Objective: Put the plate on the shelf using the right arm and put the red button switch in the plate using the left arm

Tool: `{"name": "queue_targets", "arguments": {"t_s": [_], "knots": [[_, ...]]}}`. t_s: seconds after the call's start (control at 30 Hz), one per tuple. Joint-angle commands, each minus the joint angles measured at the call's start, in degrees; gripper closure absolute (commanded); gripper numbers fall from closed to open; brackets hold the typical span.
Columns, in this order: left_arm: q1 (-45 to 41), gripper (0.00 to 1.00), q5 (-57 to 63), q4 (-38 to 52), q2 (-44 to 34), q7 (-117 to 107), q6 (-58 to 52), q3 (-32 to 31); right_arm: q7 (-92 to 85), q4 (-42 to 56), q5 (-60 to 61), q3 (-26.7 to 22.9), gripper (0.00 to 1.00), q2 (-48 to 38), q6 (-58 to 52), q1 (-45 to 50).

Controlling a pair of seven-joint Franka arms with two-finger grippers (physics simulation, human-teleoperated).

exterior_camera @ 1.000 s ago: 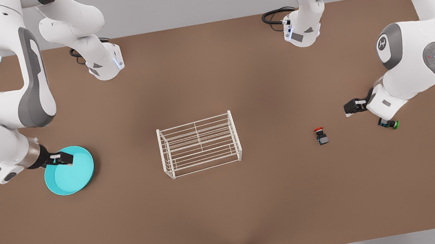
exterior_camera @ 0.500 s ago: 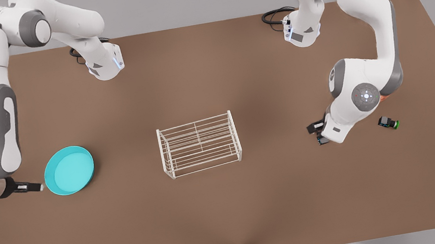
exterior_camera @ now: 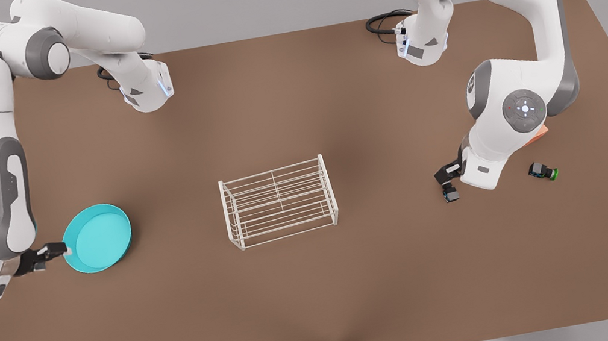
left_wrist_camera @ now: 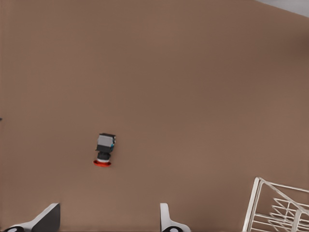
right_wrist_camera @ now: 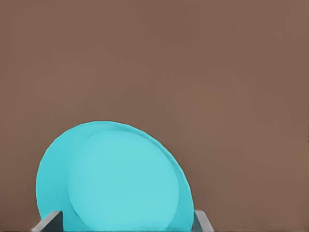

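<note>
Both grippers spread, nothing gripped.
We see the right gripper [exterior_camera: 63, 250] at the plate [exterior_camera: 98, 237] rim, the left gripper [exterior_camera: 444, 179] seemingly above the red button switch [left_wrist_camera: 104, 150].

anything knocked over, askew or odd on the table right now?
Both switches lie on their sides: the red button switch below the left gripper, the green-capped switch beyond it. The plate and shelf sit normally.

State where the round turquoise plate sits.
The round turquoise plate lies on the brown table, front view's left of the white wire shelf, beside the right gripper.
</note>
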Motion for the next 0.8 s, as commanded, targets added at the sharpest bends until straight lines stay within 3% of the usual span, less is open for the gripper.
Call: {"name": "queue_targets", "arguments": {"t_s": [0.0,0.2,0.33,0.77], "knots": [[0.0,0.00,0.1,0.0,-0.1,-5.3,-0.7,0.0,-27.9,0.0,-2.1,-0.1,0.00,0.1,-0.9,-0.2],[-0.1,0.00,0.1,-0.3,-0.1,-5.2,-0.9,-0.1,-27.4,-0.1,-3.4,-0.2,0.00,2.7,-0.8,-1.9],[-0.1,0.00,0.1,-0.3,-0.1,-5.2,-0.9,-0.1,-14.8,-0.1,-3.1,-0.3,0.01,3.6,-0.6,-1.8],[-0.3,0.00,0.1,-0.8,-0.1,-5.3,-1.0,-0.2,-3.9,-3.9,-3.2,-0.3,0.00,4.9,3.2,-2.5]]}}
